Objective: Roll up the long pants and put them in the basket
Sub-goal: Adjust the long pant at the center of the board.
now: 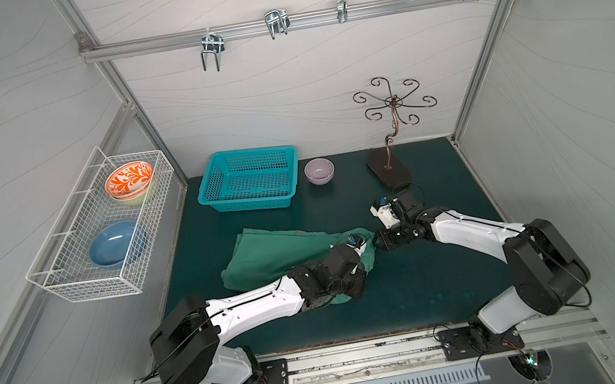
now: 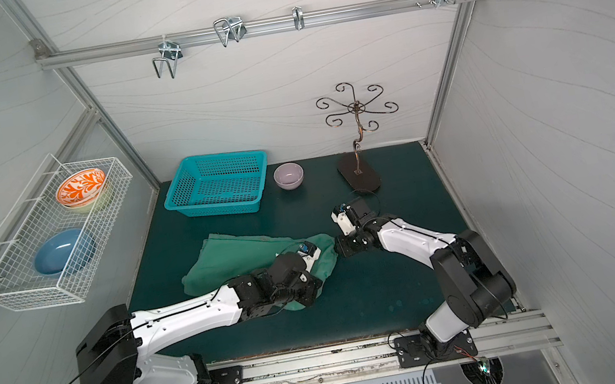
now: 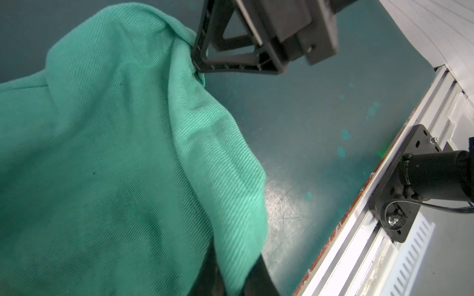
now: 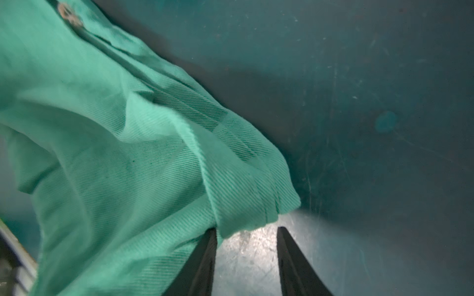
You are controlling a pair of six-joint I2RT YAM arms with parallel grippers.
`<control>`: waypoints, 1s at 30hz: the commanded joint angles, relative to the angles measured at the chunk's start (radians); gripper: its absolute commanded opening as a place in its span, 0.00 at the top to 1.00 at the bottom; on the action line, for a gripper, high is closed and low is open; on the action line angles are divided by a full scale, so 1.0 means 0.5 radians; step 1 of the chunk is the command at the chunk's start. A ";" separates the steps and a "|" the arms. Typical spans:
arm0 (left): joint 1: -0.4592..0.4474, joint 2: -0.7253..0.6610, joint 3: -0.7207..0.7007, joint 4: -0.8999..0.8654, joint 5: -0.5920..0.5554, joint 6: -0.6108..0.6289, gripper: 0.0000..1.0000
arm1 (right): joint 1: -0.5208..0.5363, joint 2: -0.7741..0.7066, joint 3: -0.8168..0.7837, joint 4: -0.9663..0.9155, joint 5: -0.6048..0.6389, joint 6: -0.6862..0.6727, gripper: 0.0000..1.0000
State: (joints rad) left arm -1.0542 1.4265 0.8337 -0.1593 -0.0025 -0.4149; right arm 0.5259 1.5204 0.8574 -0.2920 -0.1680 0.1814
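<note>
Mid-green soft cloth long pants (image 1: pixel 265 254) lie bunched; left gripper (image 3: pixel 232 266) is clamped on them; right gripper (image 4: pixel 247 230) has fingers apart at their hem.

We can't really see the left gripper (image 3: pixel 232 280): its fingers run off the frame edge with the long pants (image 3: pixel 115 166) draped over them. In both top views the left arm (image 1: pixel 256 299) covers a chunk of the cloth. That little round thing (image 4: pixel 69 15) on the fabric in the right wrist view? Too blurry to name.
</note>
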 commanded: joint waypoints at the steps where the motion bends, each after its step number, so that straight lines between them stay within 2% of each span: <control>1: 0.009 -0.069 0.021 0.085 -0.019 0.015 1.00 | 0.016 0.040 0.003 0.063 0.141 0.069 0.64; 5: 0.015 -0.129 0.023 0.061 -0.039 0.022 1.00 | 0.015 0.070 0.014 0.084 0.158 0.062 0.72; 10: 0.027 -0.214 0.012 0.020 -0.068 0.032 1.00 | -0.043 0.048 0.019 0.063 0.163 -0.031 0.92; 13: 0.033 -0.279 -0.009 0.006 -0.078 0.045 1.00 | -0.141 0.022 0.019 0.052 0.107 -0.091 1.00; 17: 0.037 -0.357 -0.049 0.004 -0.066 0.071 1.00 | -0.246 0.014 0.041 0.070 -0.006 -0.152 1.00; 20: 0.037 -0.418 -0.085 0.004 -0.042 0.096 1.00 | -0.302 0.067 0.083 0.078 -0.198 -0.210 1.00; 21: 0.038 -0.444 -0.098 0.004 -0.043 0.104 1.00 | -0.325 0.095 0.106 0.064 -0.253 -0.231 1.00; 25: 0.038 -0.586 -0.164 0.046 -0.048 0.142 1.00 | -0.404 0.169 0.191 0.017 -0.316 -0.327 0.81; 30: 0.041 -0.736 -0.218 0.039 -0.081 0.167 1.00 | -0.425 0.203 0.291 -0.041 -0.168 -0.405 0.55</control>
State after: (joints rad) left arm -1.0313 1.1027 0.7200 -0.1844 -0.0387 -0.3576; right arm 0.3336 1.6035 0.9699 -0.2859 -0.3294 0.0170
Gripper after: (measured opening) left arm 0.096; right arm 0.431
